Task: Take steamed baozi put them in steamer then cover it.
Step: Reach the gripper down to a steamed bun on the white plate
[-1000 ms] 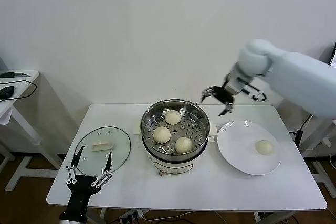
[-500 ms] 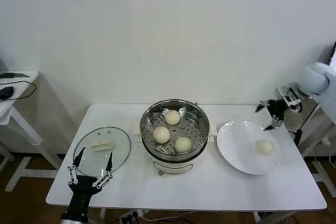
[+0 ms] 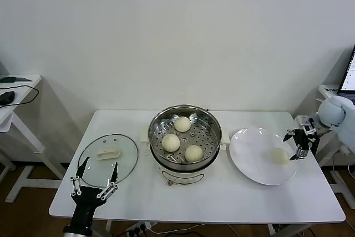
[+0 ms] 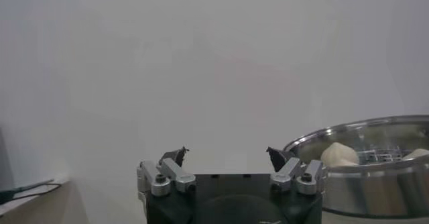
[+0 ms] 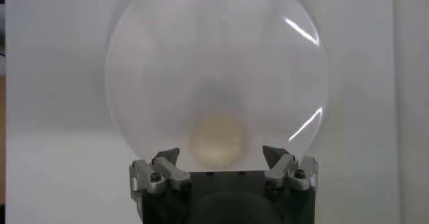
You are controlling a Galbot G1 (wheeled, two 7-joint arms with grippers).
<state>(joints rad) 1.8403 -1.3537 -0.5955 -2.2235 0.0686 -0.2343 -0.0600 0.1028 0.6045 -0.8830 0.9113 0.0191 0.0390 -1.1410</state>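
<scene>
Surface [image 3: 222, 203]: a white table against a white wall carries everything; steamer in the middle, plate to its right, cover to its left.
Steamer [image 3: 213, 131]: my steel pot stands open at centre, three steamed baozi [image 3: 171, 142] sitting apart on the perforated floor, with room for one more at the right.
Plate [image 3: 249, 159]: the white plate lies just right of the steamer and bears the last bun [image 3: 279, 156] toward its right side.
Cover [image 3: 126, 154]: the glass lid rests flat at the left, handle up, not yet used.
Right gripper [image 3: 297, 144]: mine hangs over the plate's right edge, just beside the last bun, fingers apart and holding nothing; the right wrist view shows the bun [image 5: 216, 141] centred ahead between them.
Left gripper [image 3: 95, 180]: mine waits at the near left, at the cover's near edge, fingers spread and empty.
Step in hand, as I judge it: picking the fourth bun. I should drop straight over it, keeping it centred between the fingers, close gently on its widest part so the soft dough is not dented, then lift clear of the plate before crossing to the steamer's open spot.
</scene>
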